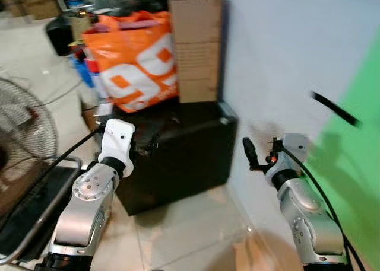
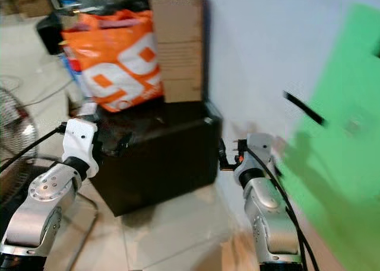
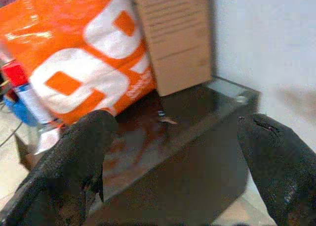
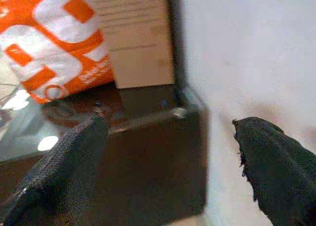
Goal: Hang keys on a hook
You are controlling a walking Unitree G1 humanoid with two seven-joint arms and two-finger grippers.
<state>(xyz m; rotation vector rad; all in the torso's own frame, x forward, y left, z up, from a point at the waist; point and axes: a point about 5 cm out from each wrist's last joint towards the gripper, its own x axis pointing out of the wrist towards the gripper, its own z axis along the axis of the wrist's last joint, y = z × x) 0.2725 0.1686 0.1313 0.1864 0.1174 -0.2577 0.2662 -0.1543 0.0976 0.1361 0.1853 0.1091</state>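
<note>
My left tool (image 3: 173, 161) and right tool (image 4: 168, 157) both gape empty before the black glossy counter (image 1: 178, 158), centre frame. Atop it: orange printed bag (image 1: 133, 57), tan cardboard box (image 1: 196, 45), then small keys (image 3: 165, 118), probably light, jangly; best pinched at the ring.

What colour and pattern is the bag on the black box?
Orange with large white markings; the bag shows best in the left eye view.

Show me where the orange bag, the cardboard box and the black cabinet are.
Orange bag (image 1: 133, 66): left eye view, on its printed front.
Cardboard box (image 1: 196, 45): left eye view, on its front face.
Black cabinet (image 1: 178, 158): left eye view, on its dark front.
</note>
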